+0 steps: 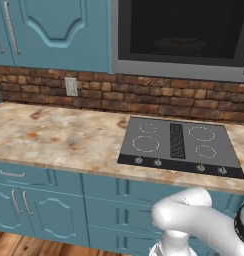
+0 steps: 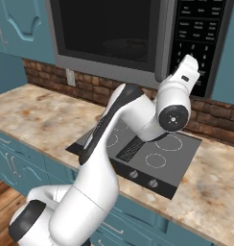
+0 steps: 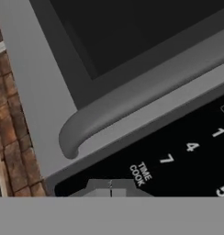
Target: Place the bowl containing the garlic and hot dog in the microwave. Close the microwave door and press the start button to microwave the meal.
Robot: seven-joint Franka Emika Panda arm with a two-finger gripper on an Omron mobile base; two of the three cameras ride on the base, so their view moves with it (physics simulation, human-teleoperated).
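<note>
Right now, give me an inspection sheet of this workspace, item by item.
Surface: marbled counter with a cooktop.
Job's things: microwave with its door closed; bowl dimly visible inside, contents too dark to tell.
Clutter: nothing seen.
Gripper: gripper at the keypad, jaws shut, holding nothing.
Cables: nothing seen.
Surroundings: brick backsplash with a wall outlet, teal cabinets.

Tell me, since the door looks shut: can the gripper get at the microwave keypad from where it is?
Probably yes. The shut gripper sits right at the keypad, to the right of the door handle, with nothing between them.
</note>
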